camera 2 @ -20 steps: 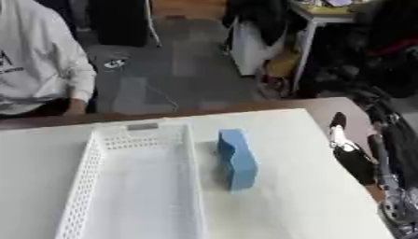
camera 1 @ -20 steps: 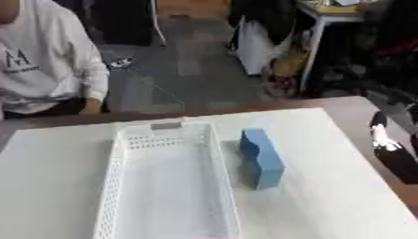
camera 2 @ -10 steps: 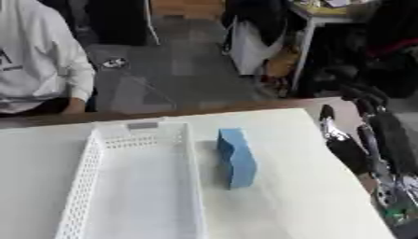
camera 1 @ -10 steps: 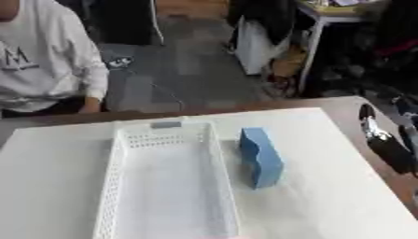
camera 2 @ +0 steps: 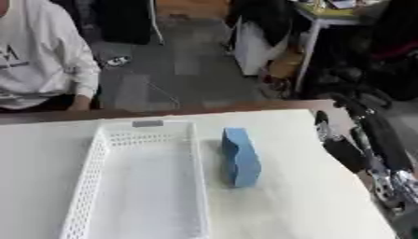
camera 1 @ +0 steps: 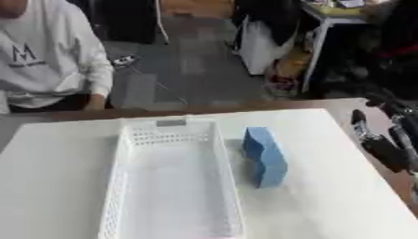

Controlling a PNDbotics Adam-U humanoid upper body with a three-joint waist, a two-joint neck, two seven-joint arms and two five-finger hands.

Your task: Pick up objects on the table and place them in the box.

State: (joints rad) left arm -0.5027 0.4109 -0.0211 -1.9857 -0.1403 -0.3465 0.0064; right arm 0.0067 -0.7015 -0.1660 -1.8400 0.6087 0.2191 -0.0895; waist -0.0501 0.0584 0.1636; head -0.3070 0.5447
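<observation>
Right hand (camera 2: 343,148) at desk (camera 1: 343,200) right edge, fingers straight and spread, apart from blue block (camera 1: 264,156) beside white basket (camera 1: 114,196).

A: Where's the box (camera 1: 171,186)?
B: Mid surface (camera 1: 57,186), long side running front-back.
A: And the block (camera 1: 264,156)?
B: Just right of it, on edge. Right hand (camera 2: 347,140) at surface's right edge, apart from block.

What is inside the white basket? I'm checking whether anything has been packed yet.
Nothing shows inside the white basket; its bare floor is visible. The blue block stands outside on the table, beside its right wall.
</observation>
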